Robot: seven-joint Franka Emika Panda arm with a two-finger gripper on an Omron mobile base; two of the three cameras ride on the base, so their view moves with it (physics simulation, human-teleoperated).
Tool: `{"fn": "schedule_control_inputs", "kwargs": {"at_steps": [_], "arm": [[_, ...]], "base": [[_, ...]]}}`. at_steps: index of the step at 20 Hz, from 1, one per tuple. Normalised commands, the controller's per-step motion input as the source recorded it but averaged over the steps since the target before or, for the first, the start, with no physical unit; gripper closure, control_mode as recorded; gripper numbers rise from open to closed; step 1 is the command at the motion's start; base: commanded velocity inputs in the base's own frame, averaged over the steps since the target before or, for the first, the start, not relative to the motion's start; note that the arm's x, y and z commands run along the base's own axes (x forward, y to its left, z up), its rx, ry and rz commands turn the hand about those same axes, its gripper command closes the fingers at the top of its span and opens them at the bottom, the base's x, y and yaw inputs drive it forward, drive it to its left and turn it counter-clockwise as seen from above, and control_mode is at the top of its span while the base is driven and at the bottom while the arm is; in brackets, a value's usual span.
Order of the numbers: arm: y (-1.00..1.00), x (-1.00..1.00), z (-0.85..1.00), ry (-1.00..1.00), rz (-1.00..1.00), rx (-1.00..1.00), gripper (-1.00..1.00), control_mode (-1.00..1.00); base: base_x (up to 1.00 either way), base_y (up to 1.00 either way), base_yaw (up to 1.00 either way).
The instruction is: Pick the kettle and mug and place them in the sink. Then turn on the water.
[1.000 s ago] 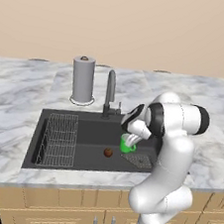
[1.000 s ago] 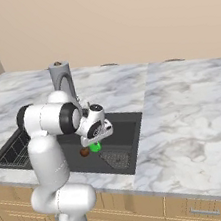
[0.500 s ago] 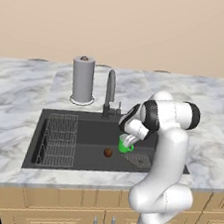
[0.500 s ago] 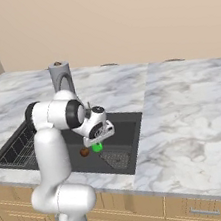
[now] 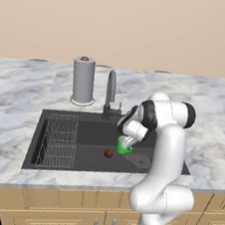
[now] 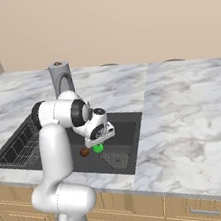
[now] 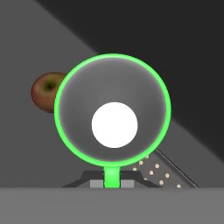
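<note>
We see the claw (image 5: 126, 142) low over the sink (image 5: 90, 126), pointing down into the right part of the basin, and it holds the mug (image 5: 124, 147) by its handle. In the hand view the mug (image 7: 113, 113) hangs directly below the claw, its green rim is a full circle and the inside is pale, with a bright white spot in the middle. The thin green handle goes down to the two dark fingertips (image 7: 97, 183), which are closed on it. In the right base view the mug (image 6: 97, 148) shows just under the claw (image 6: 100, 137). Whether the mug touches the bottom of the sink, we cannot tell. A small red-brown apple (image 7: 46, 92) lies on the sink floor just beside the mug, to the left of the claw in the left base view. A perforated drain plate (image 5: 139, 160) lies under the claw and a little to its right. The wire rack (image 5: 59, 140) is in the left part of the basin, well apart from the claw. Behind the claw stands the faucet (image 5: 109, 91), and farther to the left on the desk (image 5: 16, 97) stands a paper-towel roll (image 5: 83, 79).
</note>
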Motion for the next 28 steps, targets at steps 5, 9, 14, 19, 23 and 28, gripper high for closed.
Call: {"fn": "schedule_control_inputs", "kwargs": {"at_steps": [5, 9, 14, 19, 23, 28], "arm": [[0.04, 0.15, -0.22, 0.0, 0.0, 0.0, 1.0, -1.0], [0.02, 0.12, -0.27, 0.0, 0.0, 0.0, 1.0, -1.0], [0.02, 0.11, -0.27, 0.0, 0.0, 0.0, 1.0, -1.0], [0.0, 0.13, -0.23, 0.0, 0.0, 0.0, 1.0, -1.0], [0.01, 0.06, -0.17, 0.0, 0.0, 0.0, -1.0, -1.0], [-0.01, -0.01, 0.2, 0.0, 0.01, 0.0, -1.0, -1.0]], "base": [[0.0, 0.0, 0.0], [0.0, 0.0, 0.0], [0.0, 0.0, 0.0], [0.0, 0.0, 0.0], [0.0, 0.0, 0.0], [0.0, 0.0, 0.0]]}}
